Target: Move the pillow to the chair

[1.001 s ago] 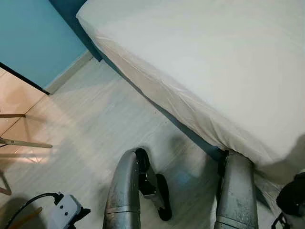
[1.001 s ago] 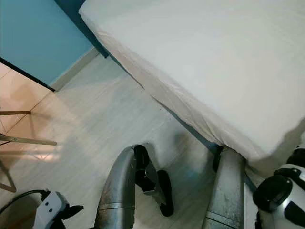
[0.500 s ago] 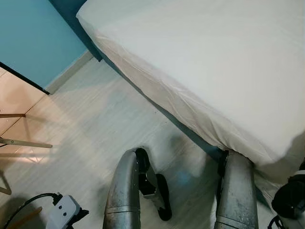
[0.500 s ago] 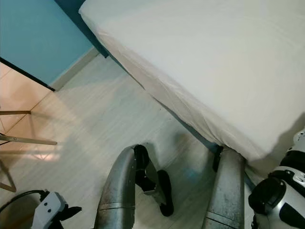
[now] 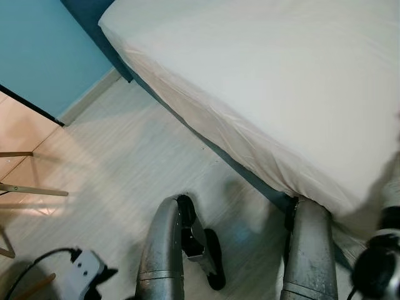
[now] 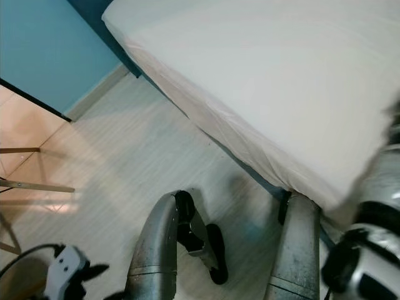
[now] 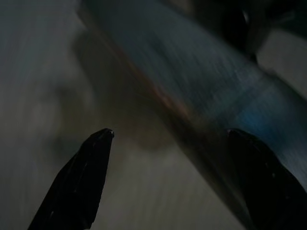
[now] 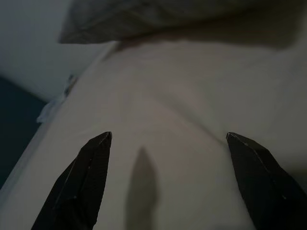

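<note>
Right gripper [image 8: 168, 143] fingers spread apart, nothing between them, hovering over the white bed sheet [image 8: 192, 124]. Pillow [image 8: 158, 17] lies on the bed straight ahead of it, well apart from the fingertips. In the head views the right arm [image 6: 369, 250] sits at the right edge of frame, blurred, over the mattress's near side

Left gripper [image 7: 168, 139] also open, fingers wide, pointed at the pale floor with a dark blurred bar crossing its view; can't tell what that bar is. Left arm [image 5: 81, 275] hangs low at the robot's left with a black cable trailing off it

Bed [image 5: 269, 81] runs diagonally across the head view, dark blue frame below the sheet. Pale wood floor [image 5: 125, 169], teal wall [image 5: 44, 50] at the robot's left, thin wooden chair legs [image 5: 31, 187] at the left edge. Robot's two silver legs [image 5: 162, 250] at the bottom, right one up against the bed's side
</note>
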Robot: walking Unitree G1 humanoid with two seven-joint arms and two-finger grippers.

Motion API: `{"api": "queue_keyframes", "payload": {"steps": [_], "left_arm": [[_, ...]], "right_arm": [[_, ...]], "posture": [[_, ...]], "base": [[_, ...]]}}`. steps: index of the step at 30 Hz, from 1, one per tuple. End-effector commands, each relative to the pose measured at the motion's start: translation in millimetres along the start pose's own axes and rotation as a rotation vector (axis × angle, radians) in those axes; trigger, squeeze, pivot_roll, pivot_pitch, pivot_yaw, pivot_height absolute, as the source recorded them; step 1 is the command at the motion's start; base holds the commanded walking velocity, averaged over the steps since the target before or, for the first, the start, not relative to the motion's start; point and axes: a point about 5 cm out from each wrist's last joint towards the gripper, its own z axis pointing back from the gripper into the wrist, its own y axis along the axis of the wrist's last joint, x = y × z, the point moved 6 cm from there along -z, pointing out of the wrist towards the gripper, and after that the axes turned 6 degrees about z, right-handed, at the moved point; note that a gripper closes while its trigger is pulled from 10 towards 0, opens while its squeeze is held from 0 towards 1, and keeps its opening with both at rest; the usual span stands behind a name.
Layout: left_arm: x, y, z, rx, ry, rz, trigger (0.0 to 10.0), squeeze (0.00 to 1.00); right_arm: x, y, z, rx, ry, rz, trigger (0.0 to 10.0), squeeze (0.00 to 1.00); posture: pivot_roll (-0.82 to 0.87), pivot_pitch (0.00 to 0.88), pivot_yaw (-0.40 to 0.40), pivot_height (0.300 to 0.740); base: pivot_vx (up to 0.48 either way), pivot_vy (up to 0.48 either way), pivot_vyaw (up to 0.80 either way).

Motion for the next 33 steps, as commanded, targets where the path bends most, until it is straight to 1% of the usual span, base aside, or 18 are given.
{"api": "queue_keyframes", "payload": {"steps": [1, 3, 5, 8, 9, 10, 11, 13, 18, 20, 23, 24, 25, 28, 29, 30, 32, 33], "left_arm": [[-3.0, -27.1, -11.4, -0.061, 0.060, 0.074, 10.0, 0.00], [-8.3, -24.1, -22.4, -0.030, 0.092, 0.088, 10.0, 0.00], [-14.0, -19.1, -32.2, 0.003, 0.126, 0.100, 10.0, 0.00], [-21.4, -11.8, -44.0, 0.043, 0.167, 0.116, 10.0, 0.00], [-21.4, -11.8, -44.0, 0.043, 0.167, 0.116, 10.0, 0.00], [-30.9, -1.5, -54.2, 0.085, 0.207, 0.111, 10.0, 0.00], [-30.9, -1.5, -54.2, 0.085, 0.207, 0.111, 10.0, 0.00], [-41.5, 10.4, -61.0, 0.131, 0.250, 0.103, 10.0, 0.00], [-62.3, 23.1, -70.5, 0.196, 0.349, 0.135, 10.0, 0.00], [-70.6, 28.6, -77.4, 0.230, 0.392, 0.171, 10.0, 0.00], [-74.3, 36.9, -85.4, 0.268, 0.416, 0.205, 10.0, 0.00], [-73.5, 43.5, -92.9, 0.292, 0.418, 0.223, 10.0, 0.00], [-73.5, 43.5, -92.9, 0.292, 0.418, 0.223, 10.0, 0.00], [-70.5, 52.3, -105.9, 0.309, 0.416, 0.234, 10.0, 0.00], [-69.5, 55.6, -110.4, 0.312, 0.416, 0.239, 10.0, 0.00], [-69.5, 55.6, -110.4, 0.312, 0.416, 0.239, 10.0, 0.00], [-67.5, 62.9, -118.9, 0.321, 0.413, 0.244, 10.0, 0.00], [-67.5, 62.9, -118.9, 0.321, 0.413, 0.244, 10.0, 0.00]], "right_arm": [[-32.8, -99.6, 45.5, -0.329, 0.126, -0.025, 10.0, 0.00], [-59.4, -125.5, 64.2, -0.421, 0.232, -0.044, 10.0, 0.00], [-80.4, -138.1, 75.8, -0.469, 0.319, -0.068, 10.0, 0.00], [-99.4, -141.4, 82.0, -0.479, 0.400, -0.103, 10.0, 0.00], [-99.4, -141.4, 82.0, -0.479, 0.400, -0.103, 10.0, 0.00], [-117.7, -141.1, 84.0, -0.482, 0.475, -0.103, 10.0, 0.00], [-117.7, -141.1, 84.0, -0.482, 0.475, -0.103, 10.0, 0.00], [-132.5, -137.0, 83.1, -0.470, 0.530, -0.100, 10.0, 0.00], [-149.8, -130.9, 83.5, -0.452, 0.614, -0.089, 10.0, 0.00], [-158.4, -130.6, 87.6, -0.461, 0.672, -0.061, 10.0, 0.00], [-165.1, -138.2, 97.0, -0.497, 0.730, -0.002, 10.0, 0.00], [-165.5, -148.6, 107.0, -0.536, 0.759, 0.040, 10.0, 0.00], [-165.5, -148.6, 107.0, -0.536, 0.759, 0.040, 10.0, 0.00], [-160.4, -170.1, 126.6, -0.615, 0.791, 0.099, 10.0, 0.00], [-158.7, -178.2, 135.6, -0.646, 0.799, 0.106, 10.0, 0.00], [-158.7, -178.2, 135.6, -0.646, 0.799, 0.106, 10.0, 0.00], [-154.5, -194.5, 153.1, -0.707, 0.812, 0.123, 10.0, 0.00], [-154.5, -194.5, 153.1, -0.707, 0.812, 0.123, 10.0, 0.00]], "posture": [[0.05, 0.596, 0.400, 0.488], [0.01, 0.569, 0.392, 0.488], [-0.03, 0.536, 0.347, 0.488], [-0.05, 0.511, 0.316, 0.497], [-0.05, 0.511, 0.316, 0.497], [-0.09, 0.464, 0.266, 0.507], [-0.09, 0.464, 0.266, 0.507], [-0.10, 0.447, 0.247, 0.517], [-0.15, 0.378, 0.199, 0.537], [-0.17, 0.347, 0.176, 0.547], [-0.18, 0.333, 0.165, 0.562], [-0.20, 0.306, 0.144, 0.572], [-0.20, 0.306, 0.144, 0.572], [-0.22, 0.270, 0.116, 0.587], [-0.22, 0.260, 0.108, 0.592], [-0.22, 0.260, 0.108, 0.592], [-0.22, 0.237, 0.097, 0.607], [-0.22, 0.237, 0.097, 0.607]], "base": [[0.000, 0.000, 0.00], [0.000, 0.000, 0.00], [0.000, 0.000, 0.00], [0.000, 0.000, 0.00], [0.000, 0.000, 0.00], [0.000, 0.000, 0.00], [0.000, 0.000, 0.00], [0.000, 0.000, 0.00], [0.000, 0.000, 0.00], [0.000, 0.000, 0.00], [0.000, 0.000, 0.00], [0.000, 0.000, 0.00], [0.000, 0.000, 0.00], [0.000, 0.000, 0.00], [0.000, 0.000, 0.00], [0.000, 0.000, 0.00], [0.000, 0.000, 0.00], [0.000, 0.000, 0.00]]}}
